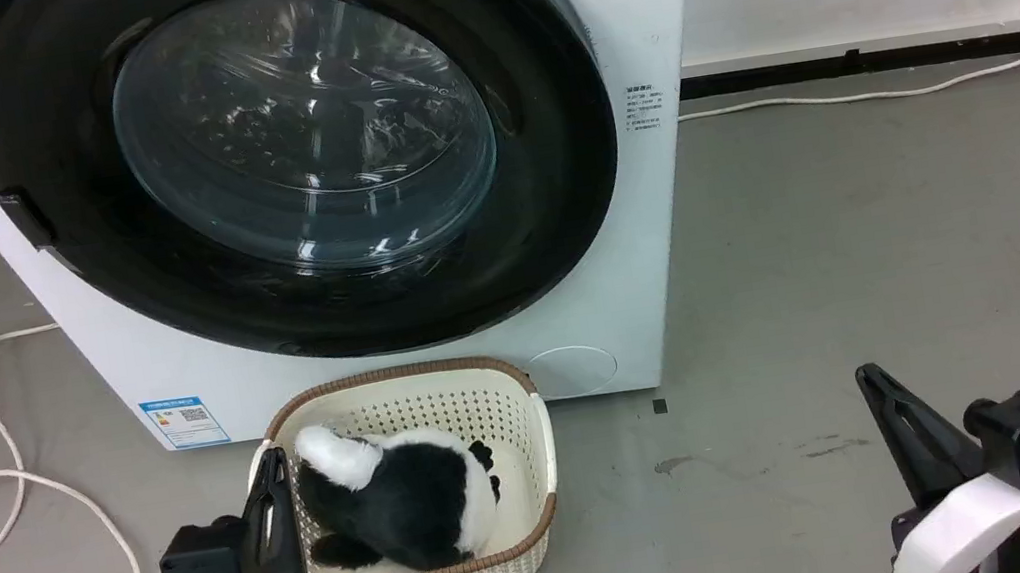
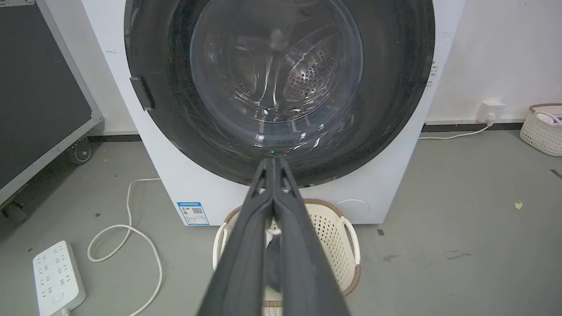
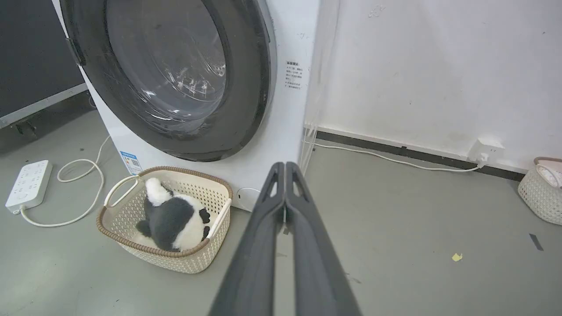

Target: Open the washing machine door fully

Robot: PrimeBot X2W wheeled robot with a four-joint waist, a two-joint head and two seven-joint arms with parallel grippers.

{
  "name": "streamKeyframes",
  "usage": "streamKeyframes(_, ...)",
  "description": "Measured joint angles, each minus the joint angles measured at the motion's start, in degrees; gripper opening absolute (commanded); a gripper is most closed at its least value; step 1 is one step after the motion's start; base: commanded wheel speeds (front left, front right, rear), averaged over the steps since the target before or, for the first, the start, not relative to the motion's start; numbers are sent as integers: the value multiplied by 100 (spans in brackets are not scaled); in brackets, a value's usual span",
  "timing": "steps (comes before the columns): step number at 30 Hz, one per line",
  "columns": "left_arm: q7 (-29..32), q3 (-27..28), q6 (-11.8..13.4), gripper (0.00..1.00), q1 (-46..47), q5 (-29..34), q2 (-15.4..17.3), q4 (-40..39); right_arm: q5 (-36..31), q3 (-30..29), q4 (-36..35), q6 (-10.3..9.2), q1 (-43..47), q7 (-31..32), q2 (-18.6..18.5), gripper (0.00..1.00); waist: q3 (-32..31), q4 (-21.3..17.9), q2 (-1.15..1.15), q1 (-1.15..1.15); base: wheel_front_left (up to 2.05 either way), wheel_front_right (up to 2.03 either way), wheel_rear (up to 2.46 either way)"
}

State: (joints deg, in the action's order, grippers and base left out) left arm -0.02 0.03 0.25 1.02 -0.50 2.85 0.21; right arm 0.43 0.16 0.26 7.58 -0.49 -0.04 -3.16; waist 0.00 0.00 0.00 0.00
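The washing machine door point(image 1: 321, 305) lies shut against the washing machine point(image 1: 630, 6), its small black tab point(image 1: 25, 219) on the door's left edge, nearer the left gripper point(image 1: 274, 458) than the right gripper point(image 1: 867, 372), both pairs of jaws closed and empty.

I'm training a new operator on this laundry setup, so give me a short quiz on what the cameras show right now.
1. True or false: the washing machine door is shut.
2. What lies in the basket? A) towel; B) plush panda; C) shoes.
3. Fill in: the left gripper and the right gripper each have their fingers ___.
Key: 1 true; 2 B; 3 shut.
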Motion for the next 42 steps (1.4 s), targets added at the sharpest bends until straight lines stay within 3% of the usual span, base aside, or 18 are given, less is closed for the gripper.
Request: streamKeyframes(42, 0, 0, 0, 0, 0, 0, 0, 0, 0, -2, 0, 0, 0, 0, 0, 0, 0, 0, 0, 0, 0, 0, 0)
